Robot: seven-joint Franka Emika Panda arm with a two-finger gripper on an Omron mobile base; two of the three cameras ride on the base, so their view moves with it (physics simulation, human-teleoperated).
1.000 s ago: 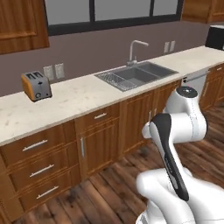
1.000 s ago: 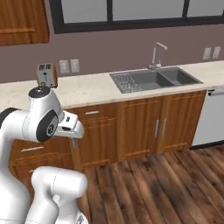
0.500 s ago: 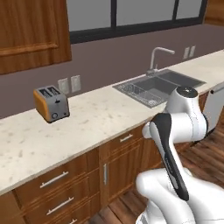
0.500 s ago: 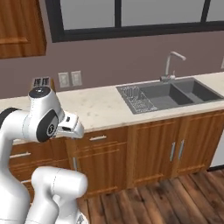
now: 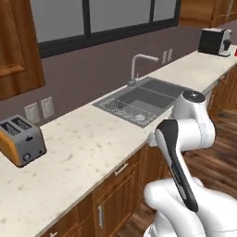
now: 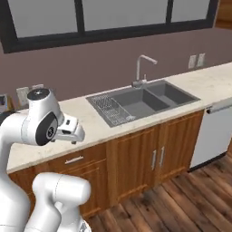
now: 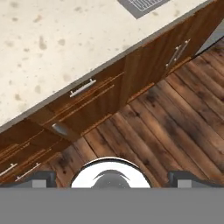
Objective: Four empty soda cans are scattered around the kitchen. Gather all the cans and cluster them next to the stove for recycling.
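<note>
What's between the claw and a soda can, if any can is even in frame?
Can't tell: I can't place a can to trace a path to. The open claw points down at the wood floor in front of the drawers. The counter carries a sink, toaster and coffee machine.

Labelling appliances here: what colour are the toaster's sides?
Orange, with a dark grey top and front; the toaster shows best in the left base view.

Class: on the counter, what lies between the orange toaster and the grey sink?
Bare speckled countertop separates orange toaster from grey sink, in the left base view.
</note>
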